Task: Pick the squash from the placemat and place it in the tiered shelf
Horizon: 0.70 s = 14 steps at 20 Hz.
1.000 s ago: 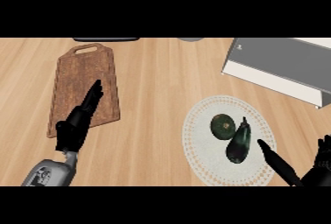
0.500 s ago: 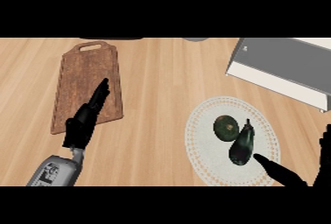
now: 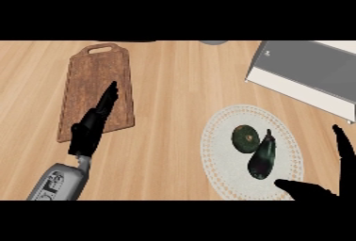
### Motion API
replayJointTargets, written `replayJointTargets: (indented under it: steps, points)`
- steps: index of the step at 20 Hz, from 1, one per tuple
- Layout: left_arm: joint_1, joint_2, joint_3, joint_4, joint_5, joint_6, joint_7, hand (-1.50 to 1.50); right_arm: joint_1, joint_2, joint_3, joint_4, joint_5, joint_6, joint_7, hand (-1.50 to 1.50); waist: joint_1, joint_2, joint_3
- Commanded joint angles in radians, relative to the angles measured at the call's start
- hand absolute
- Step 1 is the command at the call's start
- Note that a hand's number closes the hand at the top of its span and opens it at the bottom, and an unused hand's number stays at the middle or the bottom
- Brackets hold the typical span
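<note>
Right hand (image 3: 332, 188) spread open at the lower right edge, holding nothing, thumb near the placemat (image 3: 226, 127). Round dark-green squash (image 3: 245, 138) on the placemat beside an eggplant (image 3: 262, 157), shelf (image 3: 306, 75) beyond. Left hand (image 3: 93, 126) straight-fingered over the cutting board (image 3: 94, 70)
</note>
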Motion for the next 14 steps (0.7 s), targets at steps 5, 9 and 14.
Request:
replayJointTargets:
  steps: [5,9,14]
  points:
    - [0.019,-0.004,0.011,-0.001,0.006,-0.015,0.01,0.0,-0.293,0.09,0.092,-0.086,0.156,0.285,0.489,-1.5,0.004,-0.003,0.005]
    - [0.014,0.018,0.04,-0.013,0.014,-0.028,0.016,0.0,-0.374,0.188,0.072,-0.044,0.224,0.359,0.523,-1.5,-0.005,-0.006,0.005]
    - [0.006,-0.027,0.025,0.013,-0.017,-0.002,0.002,0.0,-0.373,0.293,0.11,-0.024,0.347,0.414,0.525,-1.5,-0.026,-0.007,0.007]
